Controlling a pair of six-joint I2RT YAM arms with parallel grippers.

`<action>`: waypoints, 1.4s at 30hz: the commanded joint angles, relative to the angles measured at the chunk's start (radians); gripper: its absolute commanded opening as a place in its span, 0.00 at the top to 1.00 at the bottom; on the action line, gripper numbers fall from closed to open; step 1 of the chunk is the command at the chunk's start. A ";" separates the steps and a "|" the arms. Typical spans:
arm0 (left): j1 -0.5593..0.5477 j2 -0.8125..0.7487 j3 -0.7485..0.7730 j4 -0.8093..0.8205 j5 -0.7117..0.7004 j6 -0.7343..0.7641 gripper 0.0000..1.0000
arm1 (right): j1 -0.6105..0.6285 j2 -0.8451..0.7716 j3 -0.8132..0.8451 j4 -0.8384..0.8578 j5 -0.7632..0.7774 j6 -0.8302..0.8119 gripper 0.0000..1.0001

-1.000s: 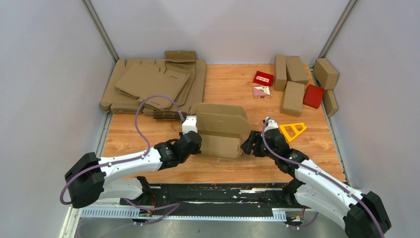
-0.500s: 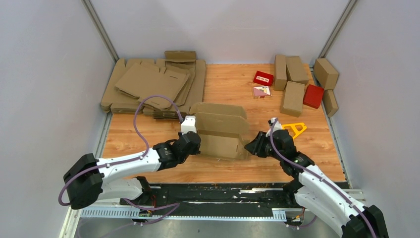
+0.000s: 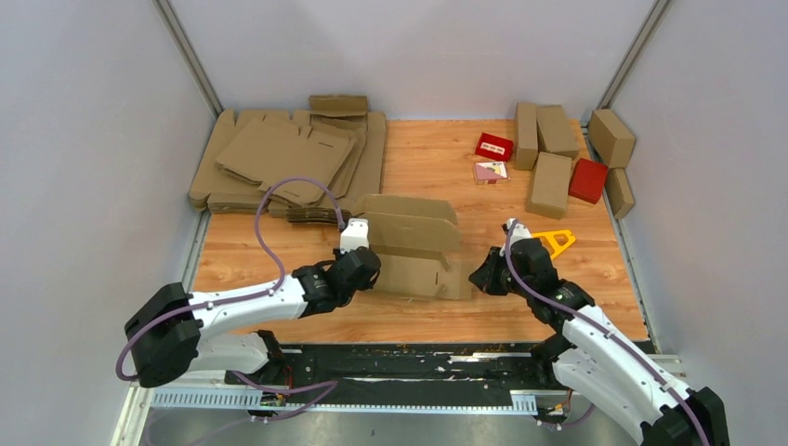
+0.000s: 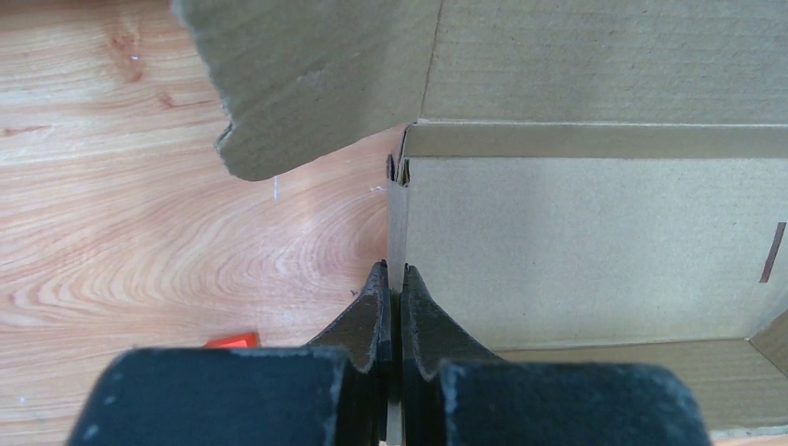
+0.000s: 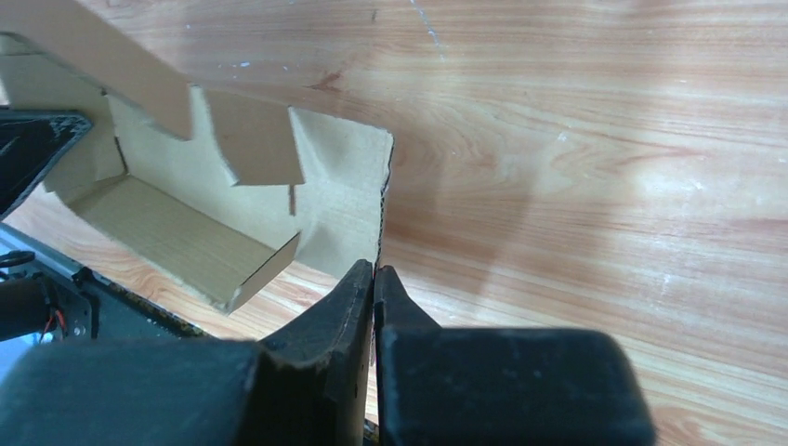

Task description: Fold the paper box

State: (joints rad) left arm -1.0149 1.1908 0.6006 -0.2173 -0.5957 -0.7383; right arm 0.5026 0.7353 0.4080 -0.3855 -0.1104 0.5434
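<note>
Pale wood tabletop [image 3: 423, 163] runs between grey walls, and at its middle, close to my bases, stands the plain brown cardboard paper box [image 3: 413, 253], half erected. Its floor is down, the long walls are up, and the lid panel rises at the far side with its side tabs loose. My left gripper [image 4: 390, 279] is clamped tight on the edge of the left end wall; my right gripper [image 5: 374, 272] is pinched shut on the thin edge of the right end wall. I judge the tray roughly formed, but the end walls are not locked, the inner flaps hang untucked and the lid is unclosed. Just beside my right wrist lies a yellow plastic triangle [image 3: 550, 243]. Farther off sit a heap of flat cardboard blanks [image 3: 288, 158], finished brown cartons [image 3: 550, 181] and small red boxes [image 3: 494, 146].
</note>
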 commanded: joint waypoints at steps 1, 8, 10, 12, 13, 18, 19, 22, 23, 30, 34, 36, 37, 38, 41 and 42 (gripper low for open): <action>-0.004 0.040 0.056 -0.038 -0.061 0.001 1.00 | -0.003 0.004 0.082 -0.007 -0.082 -0.022 0.97; -0.005 0.084 0.057 -0.005 -0.036 -0.012 1.00 | -0.003 0.031 0.072 0.101 -0.216 0.028 0.97; -0.004 0.095 0.057 0.012 -0.012 -0.013 1.00 | -0.003 0.056 0.064 0.140 -0.235 0.041 0.97; -0.005 0.105 0.057 0.022 0.010 -0.015 1.00 | -0.004 0.084 0.064 0.169 -0.250 0.048 0.96; -0.004 0.110 0.057 0.028 0.018 -0.016 1.00 | -0.003 0.099 0.066 0.178 -0.257 0.049 0.95; -0.005 0.126 0.064 0.032 0.023 -0.017 1.00 | -0.003 0.164 0.088 0.209 -0.291 0.041 0.87; -0.004 0.125 0.063 0.033 0.022 -0.019 1.00 | -0.003 0.173 0.088 0.212 -0.295 0.035 0.85; -0.004 0.127 0.056 0.043 0.022 -0.021 1.00 | -0.003 0.195 0.083 0.218 -0.297 0.031 0.85; -0.005 0.130 0.056 0.044 0.023 -0.022 1.00 | -0.003 0.200 0.079 0.223 -0.300 0.033 0.85; -0.005 0.151 0.058 0.049 0.016 -0.027 1.00 | -0.003 0.175 0.091 0.169 -0.252 0.014 0.72; -0.005 0.140 0.051 0.047 0.007 -0.026 1.00 | -0.004 0.060 0.072 0.074 -0.130 -0.010 0.65; -0.004 0.133 0.051 0.045 0.008 -0.024 1.00 | -0.005 -0.001 0.053 0.024 -0.063 -0.016 0.62; -0.004 0.127 0.051 0.040 0.009 -0.023 1.00 | -0.004 -0.029 0.044 0.003 -0.021 -0.012 0.62; -0.004 0.120 0.051 0.037 0.016 -0.022 1.00 | -0.004 -0.053 0.038 -0.024 0.026 -0.007 0.62; 0.004 0.092 0.046 0.042 0.051 -0.014 1.00 | -0.004 -0.107 0.019 -0.088 0.168 0.019 0.62; 0.011 0.080 0.042 0.048 0.071 -0.013 1.00 | -0.004 -0.116 0.012 -0.096 0.196 0.026 0.62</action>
State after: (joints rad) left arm -1.0142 1.3319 0.6273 -0.1974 -0.5556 -0.7460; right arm 0.5014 0.6609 0.4480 -0.3794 -0.1265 0.5556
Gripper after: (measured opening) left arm 0.027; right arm 0.380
